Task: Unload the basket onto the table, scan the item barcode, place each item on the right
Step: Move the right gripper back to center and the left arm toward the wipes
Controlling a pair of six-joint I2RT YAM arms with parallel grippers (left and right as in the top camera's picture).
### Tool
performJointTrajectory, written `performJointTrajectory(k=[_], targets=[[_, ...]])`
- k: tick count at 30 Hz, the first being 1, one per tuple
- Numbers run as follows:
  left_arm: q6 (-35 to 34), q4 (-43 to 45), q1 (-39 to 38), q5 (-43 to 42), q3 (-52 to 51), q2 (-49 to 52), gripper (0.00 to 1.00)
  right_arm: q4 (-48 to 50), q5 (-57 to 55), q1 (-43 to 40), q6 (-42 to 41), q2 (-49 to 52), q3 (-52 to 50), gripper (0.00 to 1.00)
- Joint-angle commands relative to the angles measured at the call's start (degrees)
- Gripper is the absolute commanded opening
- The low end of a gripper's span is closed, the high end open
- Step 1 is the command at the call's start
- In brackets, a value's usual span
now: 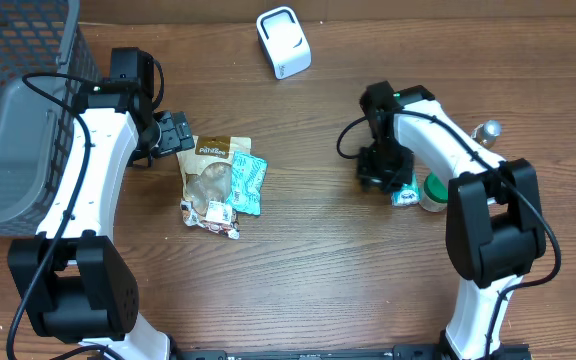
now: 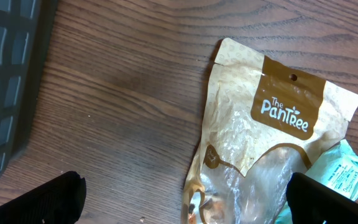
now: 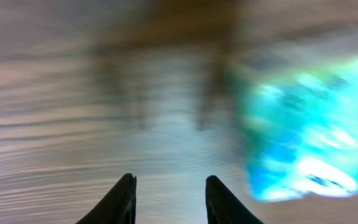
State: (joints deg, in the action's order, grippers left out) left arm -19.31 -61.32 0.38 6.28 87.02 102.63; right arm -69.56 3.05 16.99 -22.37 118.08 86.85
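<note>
Left tool (image 2: 185, 199) hangs wide apart over the pouch (image 2: 260, 143) on the bench (image 2: 104, 93): probably light, crinkly, slippery; pinch its sealed top edge. Right tool (image 3: 169, 190), slightly apart, holds nothing.

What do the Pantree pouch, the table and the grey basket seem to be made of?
Pantree pouch: likely glossy plastic film, creased, with glare and a clear window.
Table: wood or wood-look laminate, matte; grain lines show.
Grey basket: probably moulded plastic, matte, with open lattice walls.
</note>
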Motion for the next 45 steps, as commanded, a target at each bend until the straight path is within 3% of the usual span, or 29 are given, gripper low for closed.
performJointTrajectory(k=[1,8,11,19,25,30,31,32,33,34,36,45], targets=[[0.0,0.1,0.0,0.3,0.8,-1.1,1.0,4.7,9.2,3.7,-0.2,-5.5,2.3,0.39],[0.0,0.1,0.0,0.3,0.8,-1.1,1.0,17.0,18.3,7.6,-0.4,-5.4,2.3,0.52],[0.0,0.1,0.0,0.3,0.8,-1.1,1.0,23.2,18.3,8.9,-0.6,-5.4,2.3,0.63],[0.0,0.1,0.0,0.3,0.8,-1.1,1.0,31.6,18.3,9.0,-3.2,-5.4,2.3,0.67],[0.0,4.2,0.0,-0.5,0.8,-1.1,1.0,30.8,18.1,9.0,-3.3,-5.4,2.3,0.68],[0.0,4.2,0.0,-10.9,0.8,-1.1,1.0,29.9,18.0,9.0,-2.9,-5.4,2.3,0.69],[0.0,3.4,0.0,-13.2,0.8,-1.1,0.85,29.7,18.0,9.0,-2.9,-5.4,2.3,0.69],[0.0,2.5,-0.1,-15.5,0.8,-1.1,0.45,29.6,18.0,9.0,-2.9,-5.4,2.3,0.69],[0.0,2.1,-0.3,-17.1,0.5,-1.1,0.12,29.6,18.0,9.0,-2.9,-5.4,2.3,0.69],[0.0,1.6,-0.5,-18.7,0.2,-1.1,0.04,29.7,18.0,9.0,-2.9,-5.4,2.3,0.69],[0.0,1.4,-1.5,-21.5,-0.8,-1.1,0.04,29.9,18.0,9.0,-2.9,-5.4,2.3,0.69],[-2.9,7.5,-9.4,-17.6,-9.7,-1.0,0.04,30.5,18.0,9.0,-2.9,-5.2,2.3,0.72]])
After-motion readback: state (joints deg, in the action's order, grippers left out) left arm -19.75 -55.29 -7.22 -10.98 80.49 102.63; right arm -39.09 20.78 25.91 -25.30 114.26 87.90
